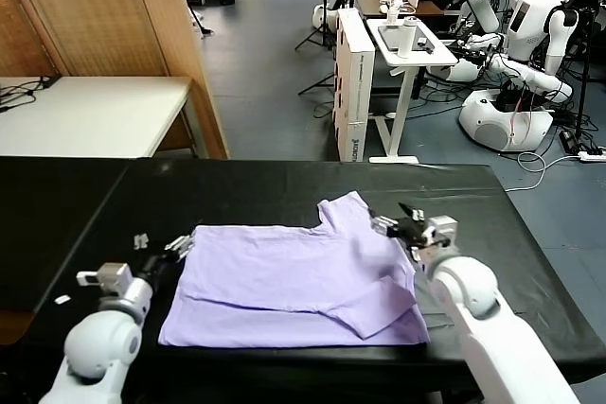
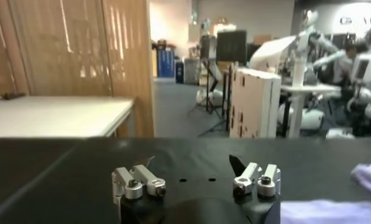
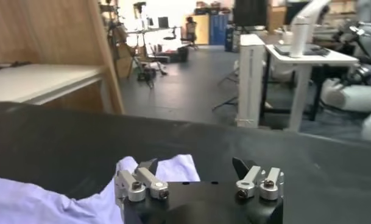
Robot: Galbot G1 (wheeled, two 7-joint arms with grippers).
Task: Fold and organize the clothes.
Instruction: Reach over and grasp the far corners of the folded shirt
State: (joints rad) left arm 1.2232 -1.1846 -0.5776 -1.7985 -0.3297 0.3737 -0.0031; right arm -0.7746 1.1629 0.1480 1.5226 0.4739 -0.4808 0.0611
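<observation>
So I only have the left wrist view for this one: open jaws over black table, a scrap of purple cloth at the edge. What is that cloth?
Observer: A light lavender short-sleeved T-shirt of thin fabric, lying flat on the black table in the head view.
Operator: Is it folded yet?
Observer: Partly; one sleeve side near the right arm is turned over onto the body.
Operator: Where's my left gripper relative to it?
Observer: The left gripper sits at the shirt's far left corner.
Operator: And the other arm?
Observer: The right gripper, jaws open too, is at the shirt's opposite far corner, beside the sleeve.
</observation>
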